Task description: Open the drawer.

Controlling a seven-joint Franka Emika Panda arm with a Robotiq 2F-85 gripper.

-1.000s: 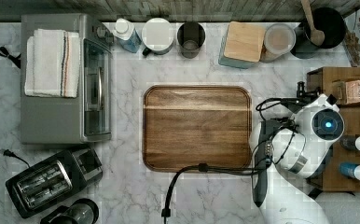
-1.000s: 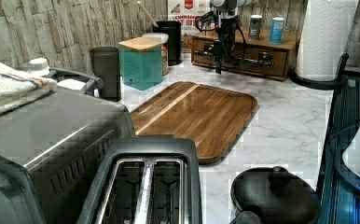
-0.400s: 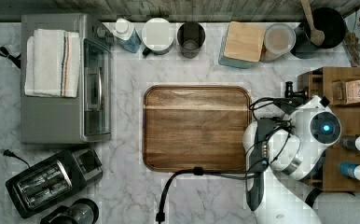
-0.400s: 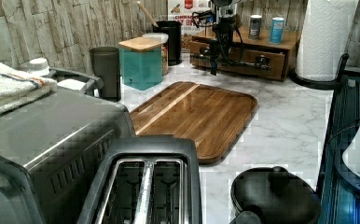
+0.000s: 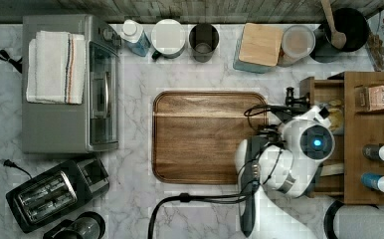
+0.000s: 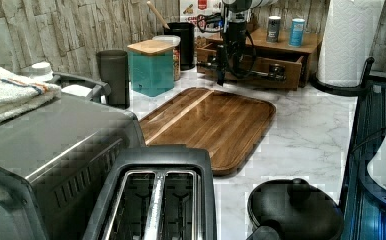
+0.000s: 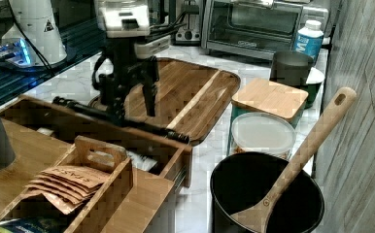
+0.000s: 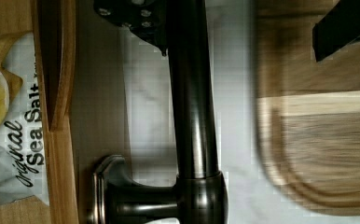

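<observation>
The drawer [image 7: 127, 130] of the wooden box unit stands partly pulled out, with snack packets showing inside it. Its front [image 6: 281, 67] carries a long black bar handle [image 8: 192, 116], also clear in the right view [image 7: 171, 134]. My gripper [image 7: 133, 109] hangs over the handle and is open. One finger [image 8: 136, 18] sits between the bar and the drawer front. The other finger [image 8: 341, 32] is well out over the cutting board. In the top view my wrist [image 5: 309, 142] covers the drawer's middle, and one drawer wall [image 5: 324, 89] shows beside it.
A dark wooden cutting board [image 5: 207, 137] lies right in front of the drawer. Canisters and a black pot with a wooden spoon [image 5: 346, 27] line the back wall. A toaster oven [image 5: 70, 84] and toaster [image 5: 50, 191] stand across the counter. A paper towel roll [image 6: 348, 40] stands beside the unit.
The drawer has slid out of the box unit toward the cutting board. My arm has moved with it toward the top view's left.
</observation>
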